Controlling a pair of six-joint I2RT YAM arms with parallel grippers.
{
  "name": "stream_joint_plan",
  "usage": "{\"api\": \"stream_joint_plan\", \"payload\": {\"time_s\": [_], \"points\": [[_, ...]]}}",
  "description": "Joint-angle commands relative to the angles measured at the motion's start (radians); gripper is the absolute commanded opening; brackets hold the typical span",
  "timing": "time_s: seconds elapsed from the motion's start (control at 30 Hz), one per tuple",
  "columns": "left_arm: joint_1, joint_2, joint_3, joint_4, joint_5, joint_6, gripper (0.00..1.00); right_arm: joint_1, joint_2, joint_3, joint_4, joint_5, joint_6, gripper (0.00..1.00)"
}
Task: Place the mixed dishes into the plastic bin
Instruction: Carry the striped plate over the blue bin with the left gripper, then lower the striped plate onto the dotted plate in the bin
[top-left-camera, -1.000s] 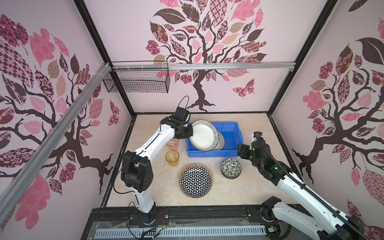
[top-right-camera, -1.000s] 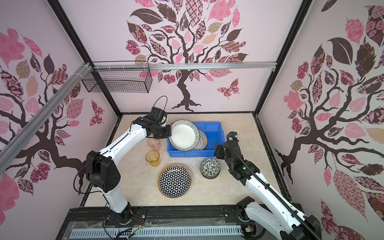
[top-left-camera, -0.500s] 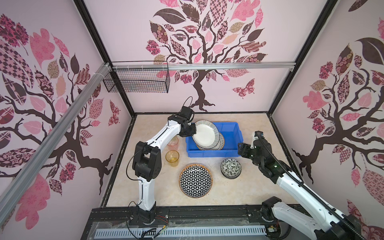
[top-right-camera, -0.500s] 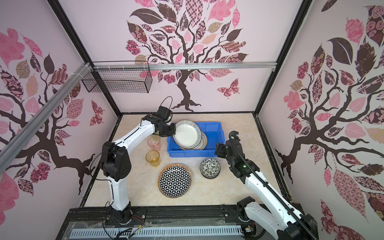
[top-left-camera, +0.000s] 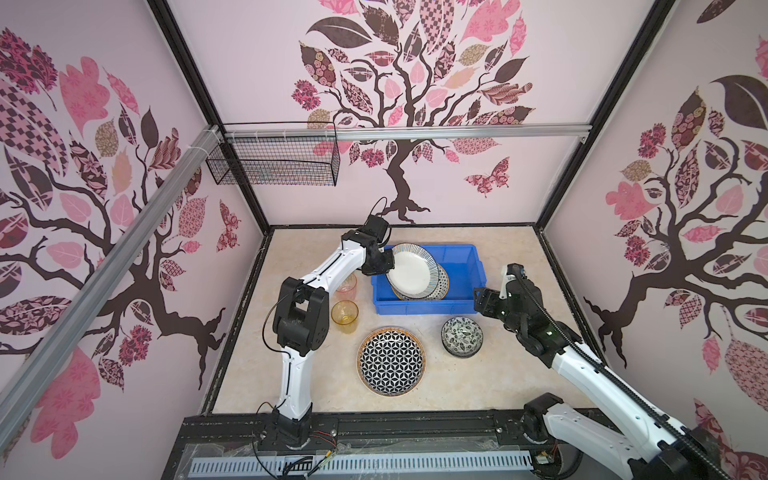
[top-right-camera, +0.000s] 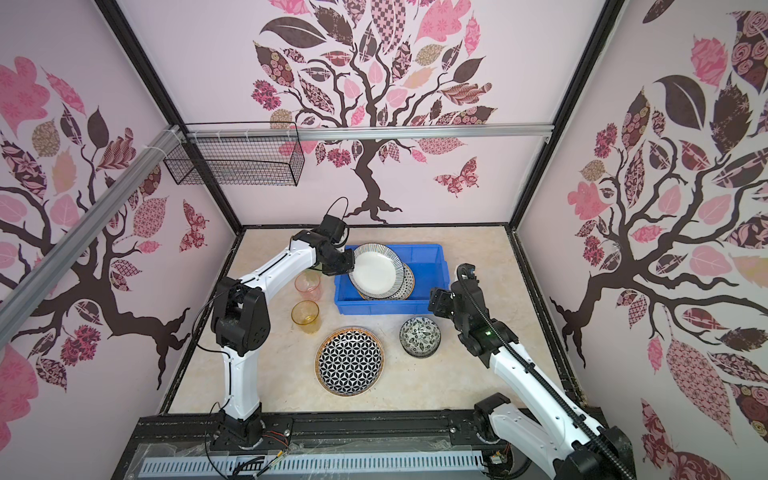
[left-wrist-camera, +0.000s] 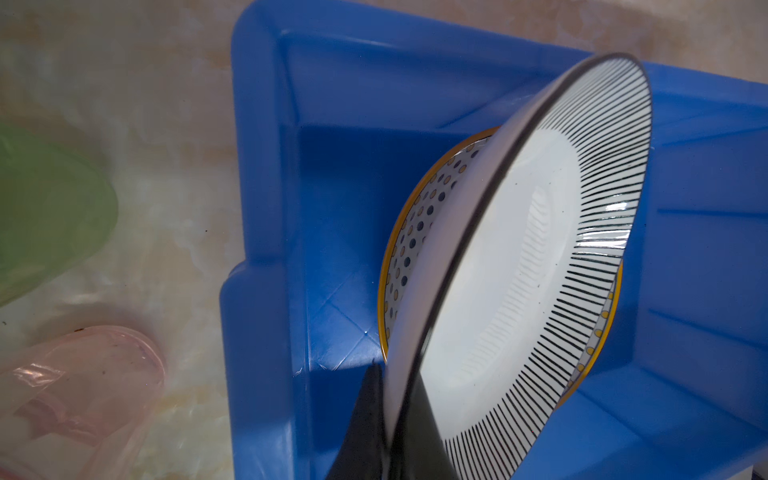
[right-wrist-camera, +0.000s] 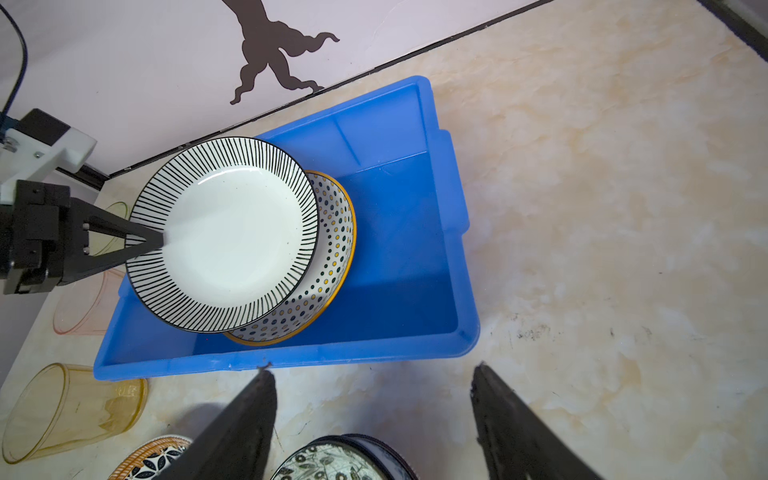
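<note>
Marbled tabletop (right-wrist-camera: 582, 208). Slick, likely breakable striped plate (right-wrist-camera: 232, 232) is clamped at rim by left gripper (right-wrist-camera: 160, 243); right gripper (right-wrist-camera: 372, 374) spread.

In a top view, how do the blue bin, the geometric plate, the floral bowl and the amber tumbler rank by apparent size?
Largest to smallest:
1. blue bin
2. geometric plate
3. floral bowl
4. amber tumbler
No two look alike in size, so the order is clear.
</note>
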Motion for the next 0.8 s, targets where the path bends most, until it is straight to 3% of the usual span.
{"api": "stream_joint_plan", "payload": {"time_s": [0.0, 0.77], "points": [[0.004, -0.011, 0.048, 0.105, 0.05, -0.024, 0.0, -0.006, 0.01, 0.002, -0.001, -0.01, 0.012, 0.76], [-0.001, 0.024, -0.026, 0.133, 0.069, -0.06, 0.0, -0.009, 0.037, -0.001, 0.003, -0.065, 0.023, 0.77]]}}
